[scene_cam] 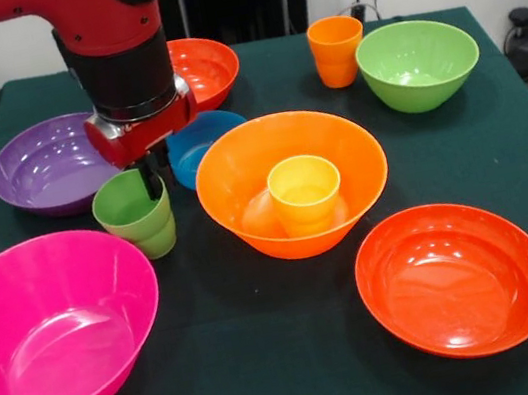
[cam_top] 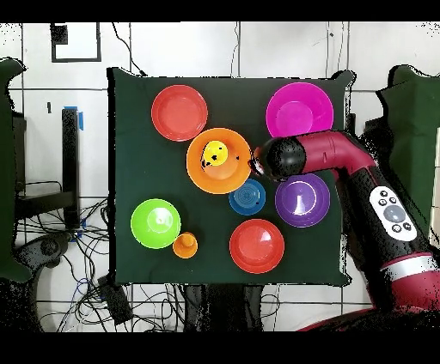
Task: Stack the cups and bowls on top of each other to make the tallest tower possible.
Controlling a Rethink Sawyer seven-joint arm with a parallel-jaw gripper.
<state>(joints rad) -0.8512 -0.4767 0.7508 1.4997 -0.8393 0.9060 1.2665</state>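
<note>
Yellow cup (scene_cam: pixel 305 192) upright inside light orange bowl (scene_cam: pixel 240 176), jaws clamped on green cup (scene_cam: pixel 135 215) rim

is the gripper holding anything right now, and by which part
The gripper appears to pinch the small green plastic cup by its far rim, one finger inside; the cup tilts, though a firm grip cannot be confirmed.

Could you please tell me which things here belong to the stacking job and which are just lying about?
Job: green cup, yellow cup, orange cup, orange bowl, pink bowl, purple bowl, blue bowl, lime bowl, near red bowl, far red bowl.

Lying about: floor cables, blue tape.
</note>
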